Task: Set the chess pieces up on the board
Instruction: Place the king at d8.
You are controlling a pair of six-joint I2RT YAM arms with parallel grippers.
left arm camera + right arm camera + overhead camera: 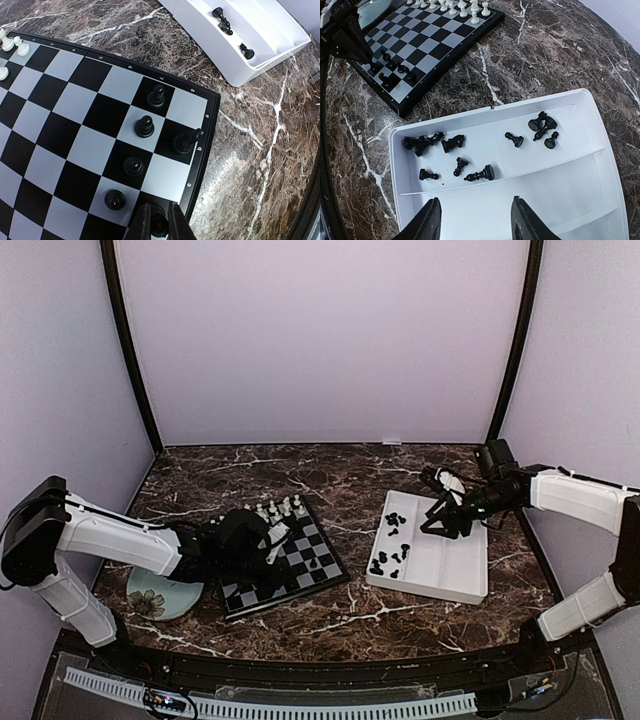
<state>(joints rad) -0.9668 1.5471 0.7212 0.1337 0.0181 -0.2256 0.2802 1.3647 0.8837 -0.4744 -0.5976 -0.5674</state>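
By the board's (75,125) printed 5–8 and a–c, the left gripper (159,210) pinched a black chessman (159,227) between its fingers, while the right gripper (475,202) stood fingers apart, with loose chessmen (452,144) just beyond them in the white tray (580,190).

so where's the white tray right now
In the top view the white tray lies right of centre, just right of the board, beneath the right gripper.

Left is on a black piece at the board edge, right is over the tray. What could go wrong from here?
1. The left gripper pinches a black piece beside a standing pawn; releasing or lifting may knock that pawn.
2. The leaning piece near the board border may topple.
3. Bunched pieces in the tray touch; the open right gripper may catch two.
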